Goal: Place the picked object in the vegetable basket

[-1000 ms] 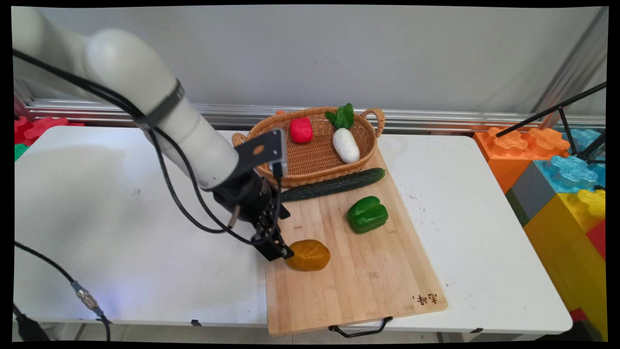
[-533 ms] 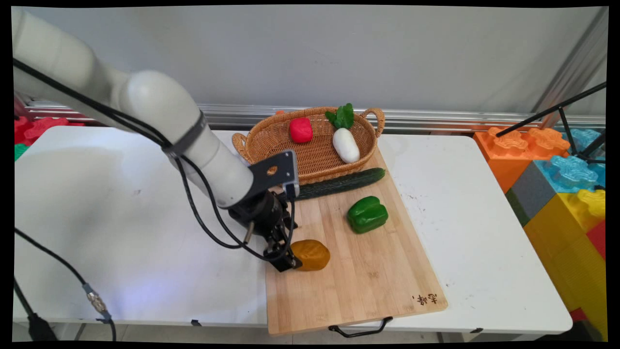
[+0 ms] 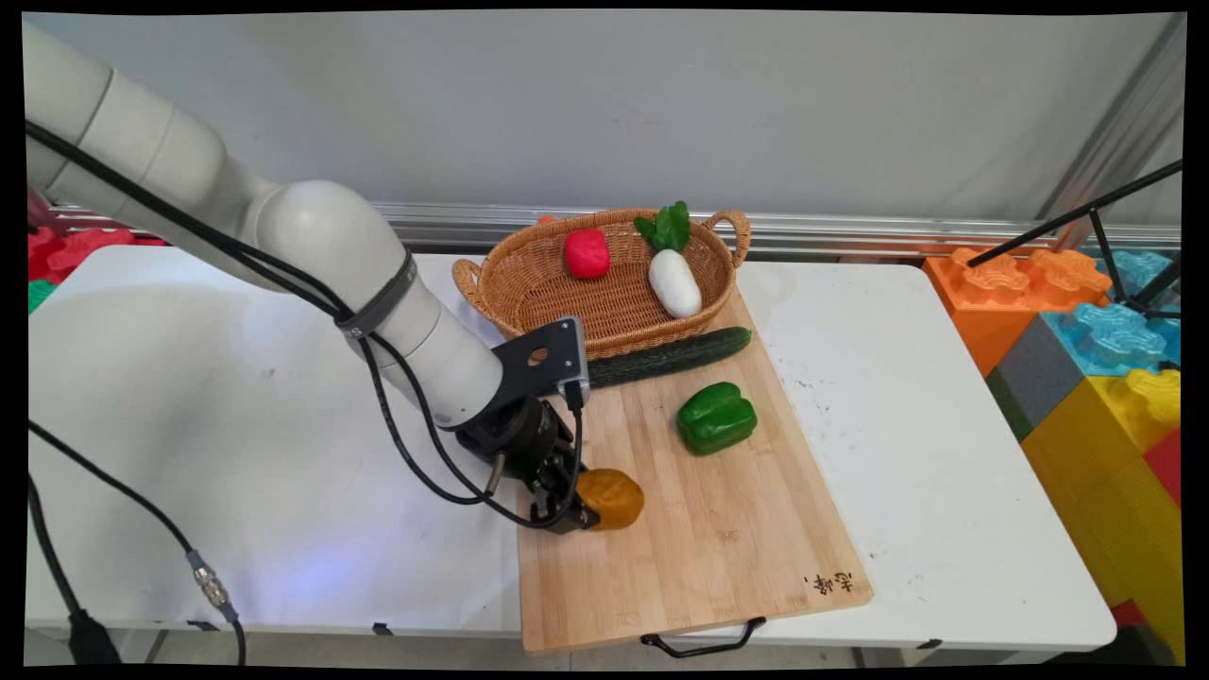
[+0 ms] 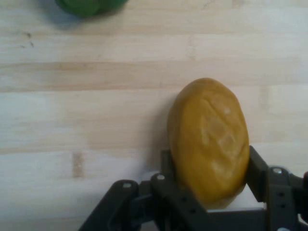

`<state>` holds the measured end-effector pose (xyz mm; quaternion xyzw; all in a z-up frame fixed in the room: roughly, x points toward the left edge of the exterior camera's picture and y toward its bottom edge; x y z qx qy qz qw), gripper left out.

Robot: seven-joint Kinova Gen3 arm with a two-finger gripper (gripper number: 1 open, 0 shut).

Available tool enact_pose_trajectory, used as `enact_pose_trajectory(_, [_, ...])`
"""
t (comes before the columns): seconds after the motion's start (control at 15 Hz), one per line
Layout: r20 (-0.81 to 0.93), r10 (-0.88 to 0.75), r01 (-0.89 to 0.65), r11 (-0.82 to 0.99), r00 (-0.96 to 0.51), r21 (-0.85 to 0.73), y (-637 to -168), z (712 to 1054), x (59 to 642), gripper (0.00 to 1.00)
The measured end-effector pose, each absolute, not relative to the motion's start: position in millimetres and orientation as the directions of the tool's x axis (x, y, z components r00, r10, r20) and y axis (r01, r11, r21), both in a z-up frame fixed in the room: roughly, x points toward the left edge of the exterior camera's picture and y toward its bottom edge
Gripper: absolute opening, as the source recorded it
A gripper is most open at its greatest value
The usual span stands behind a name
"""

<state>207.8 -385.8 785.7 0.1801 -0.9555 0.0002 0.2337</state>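
Note:
A yellow-brown potato (image 3: 616, 498) (image 4: 209, 139) lies near the left edge of a bamboo cutting board (image 3: 699, 548) (image 4: 96, 96). My gripper (image 3: 584, 510) (image 4: 209, 166) is low over the board and reaches in from the left. Its two black fingers stand on either side of the potato's near end, close against it, and the gripper is closed on it. The potato rests on the board. A green bell pepper (image 3: 716, 417) (image 4: 86, 6) sits farther along the board, and a cucumber (image 3: 671, 357) lies across its far end.
A wicker basket (image 3: 604, 321) behind the board holds a red vegetable (image 3: 587, 253) and a white radish (image 3: 674, 281). Big coloured foam blocks (image 3: 1086, 359) and a black tripod leg (image 3: 1086, 212) stand off the table's right end. Black cables hang from the arm at the left.
The gripper has moved right and down from beside the board's left edge until its fingers reach around the potato's end. The potato and the other vegetables stay where they were.

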Motion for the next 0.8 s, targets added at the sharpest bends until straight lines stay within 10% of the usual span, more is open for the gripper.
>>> enact_pose_trajectory(0.8, [0.531, -0.398, -0.415, 0.905, -0.749, 0.092, -391, 871, 185, 0.00])
